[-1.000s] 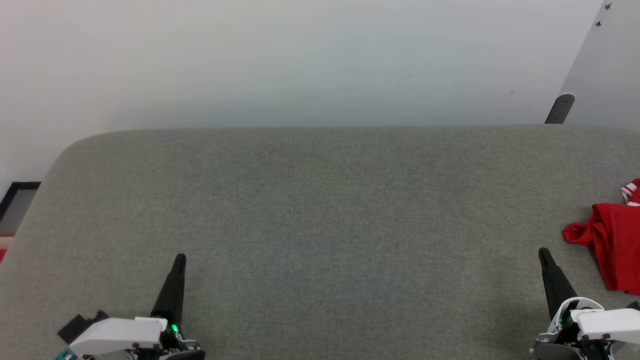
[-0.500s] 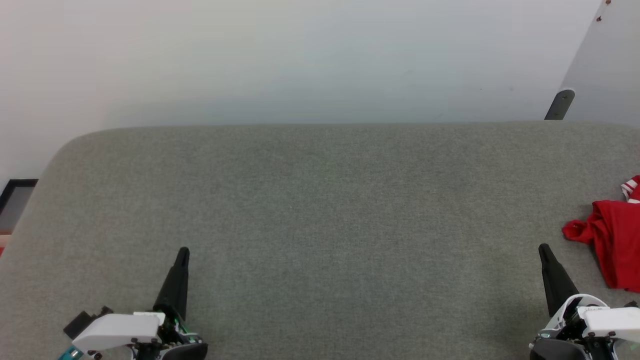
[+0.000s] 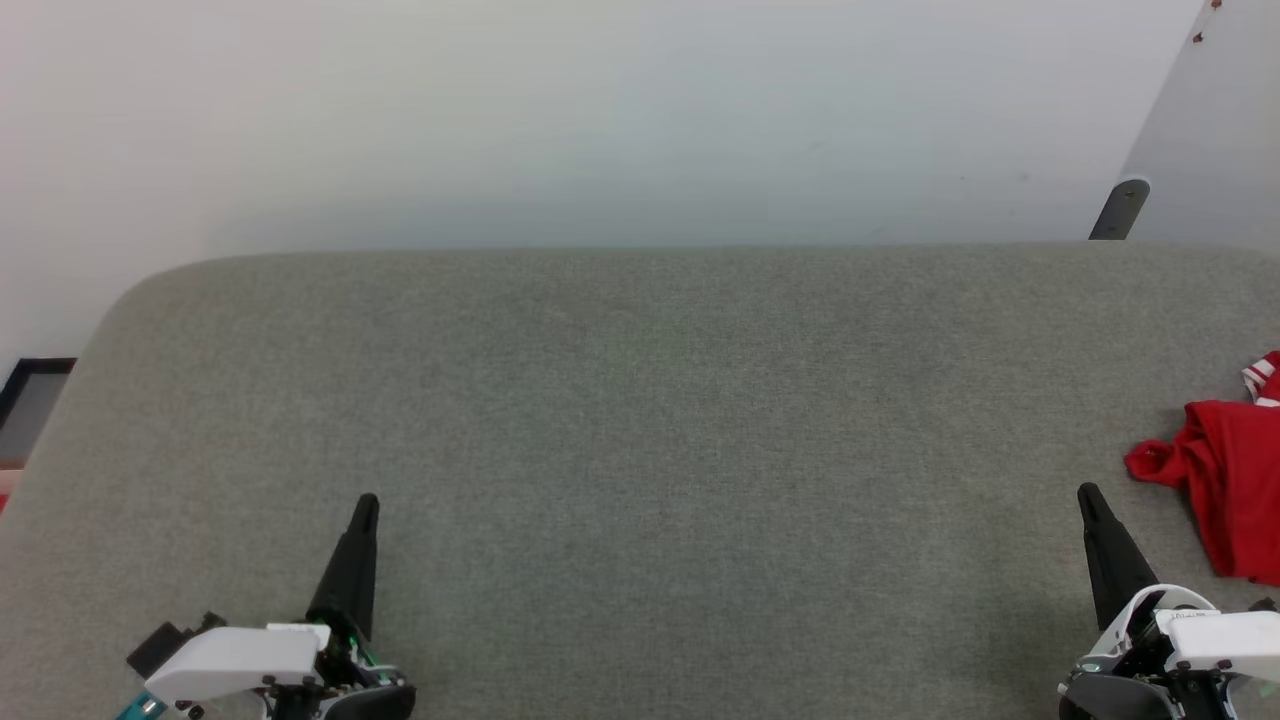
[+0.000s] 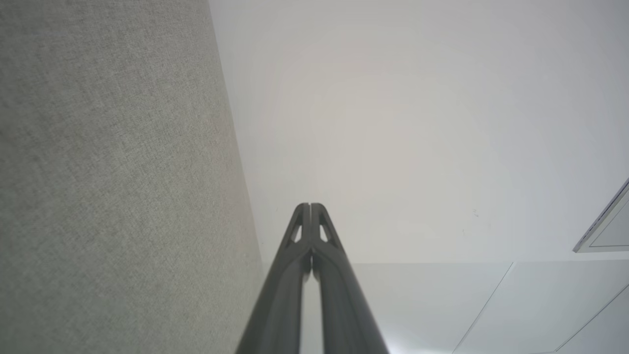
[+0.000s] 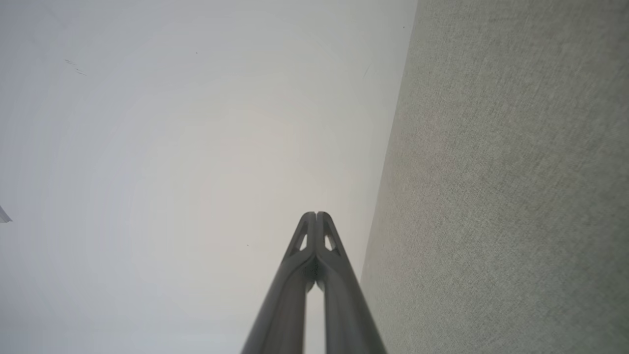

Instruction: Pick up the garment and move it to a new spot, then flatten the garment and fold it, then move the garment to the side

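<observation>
The garment (image 3: 1228,480) lies crumpled at the right edge of the grey fabric surface (image 3: 640,420), bright red with a bit of red-and-white striped trim at its top; most of it runs out of the head view. My right gripper (image 3: 1087,494) is shut and empty, a short way left of the garment and apart from it. At the lower left my left gripper (image 3: 366,503) is shut too, holding nothing. Both wrist views show closed fingers, the left gripper (image 4: 310,206) and the right gripper (image 5: 316,215), pointing past the surface edge toward a pale wall.
A white wall (image 3: 600,120) rises behind the surface's far edge. A dark bracket (image 3: 1118,210) on a pale panel stands at the far right. A dark frame (image 3: 30,400) shows past the rounded left corner.
The head camera shifted slightly, so the whole picture sits a little higher than a second ago. Both grippers stay shut and the garment lies as before.
</observation>
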Controlling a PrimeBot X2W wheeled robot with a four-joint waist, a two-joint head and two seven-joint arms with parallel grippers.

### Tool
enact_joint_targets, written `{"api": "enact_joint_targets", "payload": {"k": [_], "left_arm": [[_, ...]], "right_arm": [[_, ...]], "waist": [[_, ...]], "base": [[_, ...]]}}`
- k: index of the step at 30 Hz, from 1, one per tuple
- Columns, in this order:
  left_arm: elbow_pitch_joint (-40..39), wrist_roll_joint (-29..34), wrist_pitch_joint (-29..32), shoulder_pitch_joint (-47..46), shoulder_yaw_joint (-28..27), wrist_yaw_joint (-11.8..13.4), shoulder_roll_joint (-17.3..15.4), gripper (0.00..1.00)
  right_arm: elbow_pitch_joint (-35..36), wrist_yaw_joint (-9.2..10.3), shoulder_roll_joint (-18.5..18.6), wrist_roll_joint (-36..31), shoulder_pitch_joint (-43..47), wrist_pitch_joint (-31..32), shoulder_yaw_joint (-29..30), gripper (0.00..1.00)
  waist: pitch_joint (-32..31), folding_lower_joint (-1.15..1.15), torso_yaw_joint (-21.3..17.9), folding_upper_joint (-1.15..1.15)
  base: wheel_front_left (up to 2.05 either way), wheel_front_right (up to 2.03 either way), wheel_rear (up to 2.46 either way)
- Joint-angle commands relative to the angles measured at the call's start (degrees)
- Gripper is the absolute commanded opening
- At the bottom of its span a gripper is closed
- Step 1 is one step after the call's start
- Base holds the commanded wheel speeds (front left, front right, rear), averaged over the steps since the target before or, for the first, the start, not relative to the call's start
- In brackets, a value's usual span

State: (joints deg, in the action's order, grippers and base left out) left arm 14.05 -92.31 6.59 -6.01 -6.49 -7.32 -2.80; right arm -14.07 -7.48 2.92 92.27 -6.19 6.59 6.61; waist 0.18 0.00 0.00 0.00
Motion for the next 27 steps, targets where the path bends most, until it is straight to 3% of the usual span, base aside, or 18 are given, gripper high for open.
{"api": "enact_joint_targets", "payload": {"k": [1, 27], "left_arm": [[0.07, -0.17, 0.13, -0.55, -0.16, -0.30, 0.01, 0.00], [0.06, -0.18, 0.12, -0.55, -0.14, -0.30, 0.01, 0.00]], "right_arm": [[0.14, -0.02, -0.21, 0.25, -0.11, 0.13, 0.01, 0.00], [0.14, -0.02, -0.21, 0.26, -0.11, 0.12, 0.00, 0.00]], "waist": [[0.00, 0.00, 0.00, 0.00], [0.00, 0.00, 0.00, 0.00]], "base": [[0.00, 0.00, 0.00], [0.00, 0.00, 0.00]]}}
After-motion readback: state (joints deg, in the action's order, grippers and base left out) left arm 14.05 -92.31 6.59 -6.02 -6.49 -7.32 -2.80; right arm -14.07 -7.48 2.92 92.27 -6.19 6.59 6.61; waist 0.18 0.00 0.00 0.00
